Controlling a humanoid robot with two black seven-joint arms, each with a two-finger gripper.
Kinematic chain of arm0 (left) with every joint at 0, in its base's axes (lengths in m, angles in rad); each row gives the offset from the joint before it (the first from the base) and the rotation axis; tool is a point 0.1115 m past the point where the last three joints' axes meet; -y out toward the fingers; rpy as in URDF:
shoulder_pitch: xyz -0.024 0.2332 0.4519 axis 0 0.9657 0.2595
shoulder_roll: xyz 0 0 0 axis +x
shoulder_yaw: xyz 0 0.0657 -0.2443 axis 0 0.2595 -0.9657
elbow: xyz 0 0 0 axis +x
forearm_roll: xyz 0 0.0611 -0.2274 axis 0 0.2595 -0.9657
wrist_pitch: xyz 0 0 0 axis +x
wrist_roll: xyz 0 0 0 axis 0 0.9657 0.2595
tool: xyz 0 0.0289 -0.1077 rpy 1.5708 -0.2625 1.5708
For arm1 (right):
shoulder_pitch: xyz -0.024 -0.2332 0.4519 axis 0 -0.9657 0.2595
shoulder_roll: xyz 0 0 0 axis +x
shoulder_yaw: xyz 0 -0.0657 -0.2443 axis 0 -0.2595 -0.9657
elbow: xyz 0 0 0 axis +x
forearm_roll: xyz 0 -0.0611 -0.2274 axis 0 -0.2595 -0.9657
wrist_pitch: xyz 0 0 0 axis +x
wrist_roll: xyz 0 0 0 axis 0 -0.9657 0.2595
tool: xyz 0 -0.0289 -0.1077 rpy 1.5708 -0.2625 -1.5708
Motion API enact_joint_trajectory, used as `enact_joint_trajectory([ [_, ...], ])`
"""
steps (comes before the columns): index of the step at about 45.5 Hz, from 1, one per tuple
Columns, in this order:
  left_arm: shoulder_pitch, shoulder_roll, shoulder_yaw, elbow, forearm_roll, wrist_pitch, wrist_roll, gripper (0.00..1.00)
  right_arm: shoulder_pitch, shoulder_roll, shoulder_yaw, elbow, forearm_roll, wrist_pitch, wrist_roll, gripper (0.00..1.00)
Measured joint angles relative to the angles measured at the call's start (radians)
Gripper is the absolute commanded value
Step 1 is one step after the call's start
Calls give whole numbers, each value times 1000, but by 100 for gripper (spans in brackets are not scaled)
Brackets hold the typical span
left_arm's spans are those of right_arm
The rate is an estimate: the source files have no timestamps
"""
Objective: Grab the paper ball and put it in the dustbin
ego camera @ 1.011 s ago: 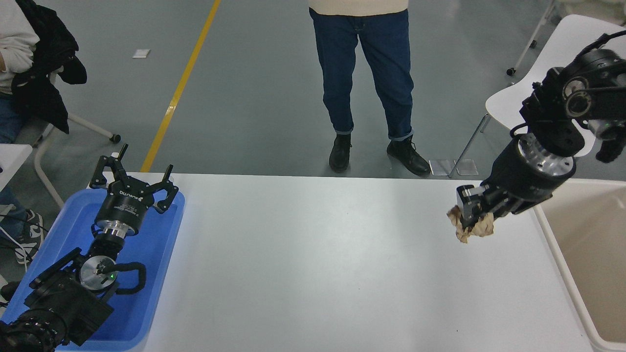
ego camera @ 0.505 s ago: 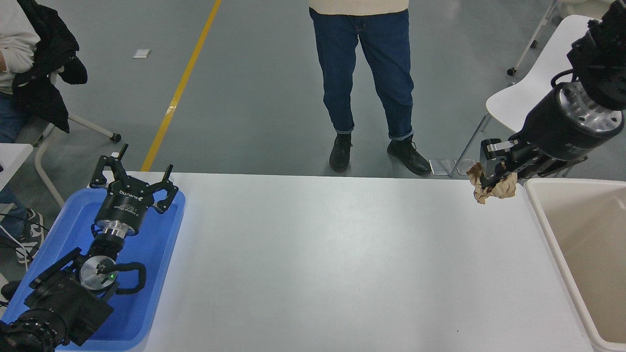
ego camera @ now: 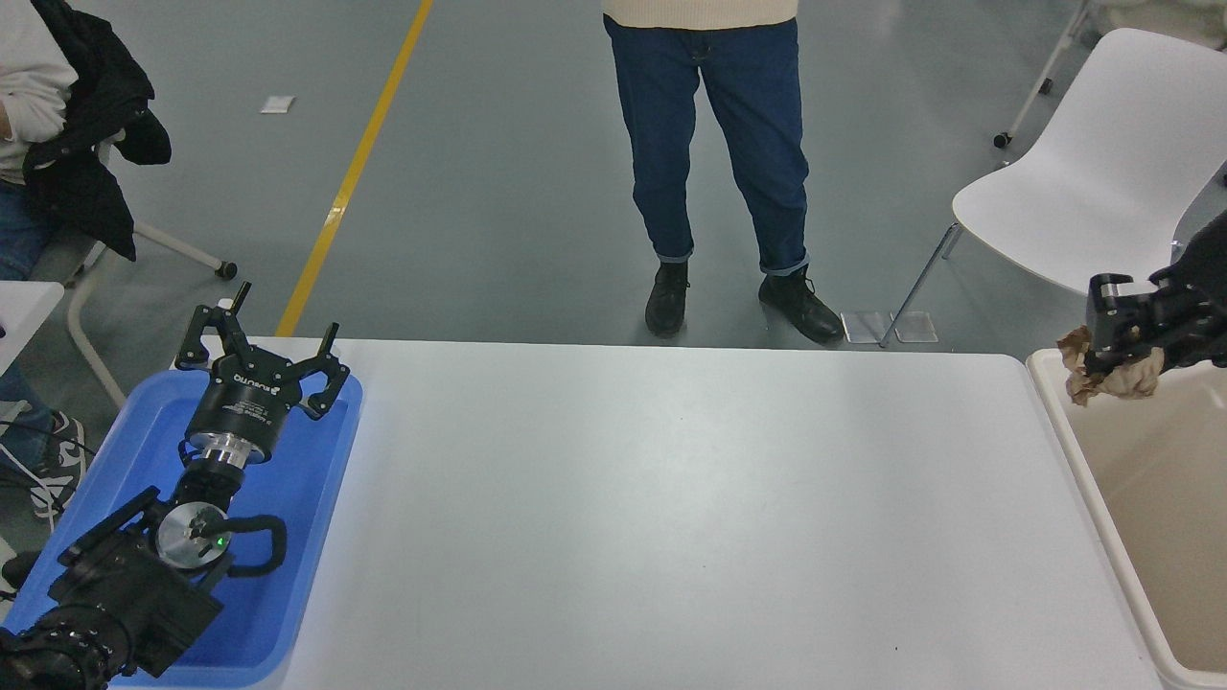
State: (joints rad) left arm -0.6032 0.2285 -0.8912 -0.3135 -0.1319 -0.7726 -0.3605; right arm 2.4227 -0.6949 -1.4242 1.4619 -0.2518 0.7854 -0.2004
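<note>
At far right, large beige plastic dustbin (ego camera: 1141, 498) with cream rim; my black right gripper (ego camera: 1117, 350) over its far-left corner, fingers clamped on crumpled tan paper ball (ego camera: 1112, 376). Carry step nearly done, I judge; next: spread fingers, drop. Left gripper (ego camera: 261, 359) parked, fingers spread, over blue tray (ego camera: 297, 537).

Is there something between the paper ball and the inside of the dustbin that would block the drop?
Nothing visible does. The right gripper holds the paper ball over the far left corner of the dustbin, just inside its rim. The bin's opening below shows only bare beige walls.
</note>
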Motion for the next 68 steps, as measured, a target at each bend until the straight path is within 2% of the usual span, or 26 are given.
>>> enact_joint_trajectory([
  [16, 0, 1, 0, 0, 0, 0, 0, 100, 0, -171, -160, -105, -41, 0, -1, 0],
  [31, 0, 1, 0, 0, 0, 1, -1, 100, -171, -300, -124, -253, -99, 0, -1, 0],
  [39, 1, 2, 0, 0, 0, 1, -1, 100, -344, -316, -1, -353, -102, 0, -1, 0],
  [52, 2, 2, 0, 1, 0, 1, -2, 100, -760, -316, 350, -581, -106, -11, -2, 0],
  [62, 2, 2, 0, 1, -1, 1, -3, 100, -1022, -246, 554, -769, -114, -81, -2, 0],
  [68, 2, 1, 0, 0, -1, 1, -3, 100, -1168, -195, 657, -866, -115, -198, -2, 0],
])
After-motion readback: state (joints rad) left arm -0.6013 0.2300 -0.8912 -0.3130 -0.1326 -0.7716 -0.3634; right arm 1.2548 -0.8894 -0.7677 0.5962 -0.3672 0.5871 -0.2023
